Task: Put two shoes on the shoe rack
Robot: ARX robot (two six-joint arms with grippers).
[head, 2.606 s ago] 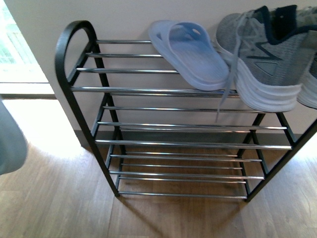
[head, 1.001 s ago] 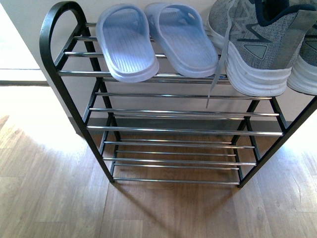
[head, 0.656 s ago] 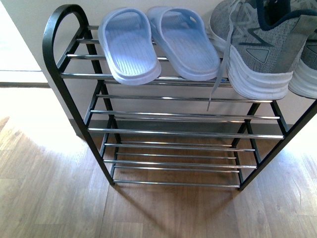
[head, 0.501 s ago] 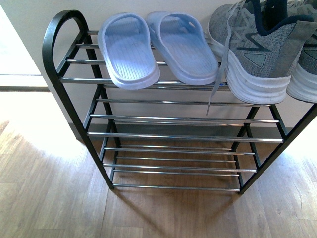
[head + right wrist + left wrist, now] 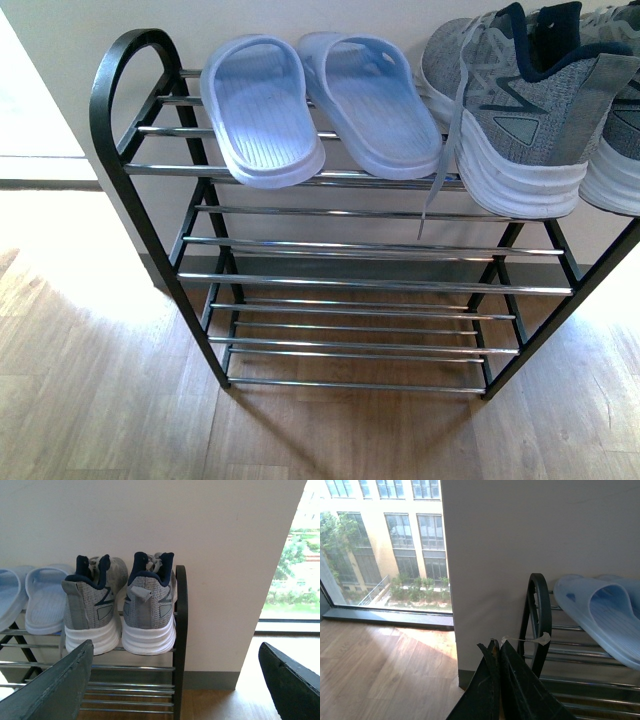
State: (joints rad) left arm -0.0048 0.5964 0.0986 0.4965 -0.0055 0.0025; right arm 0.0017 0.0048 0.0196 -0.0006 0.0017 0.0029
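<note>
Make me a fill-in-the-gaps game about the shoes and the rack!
1. Both grey sneakers stand on the rack's ___ tier.
2. Beside them lie two light ___ slippers.
3. The shoe rack stands against a ___.
4. The right pincer is ___, holding nothing.

Missing words: top; blue; wall; open

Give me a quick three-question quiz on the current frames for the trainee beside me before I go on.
1. True or false: both grey sneakers stand on the top tier of the shoe rack.
2. What lies beside the sneakers on that tier? A) blue slippers B) brown boots C) a folded towel
3. Which hand has its fingers spread wide, the left hand or the right hand?

Key
1. True; they sit side by side, heels out, at the rack's right end.
2. A
3. The right hand; the left one's fingers are closed together, gripping nothing.
</note>
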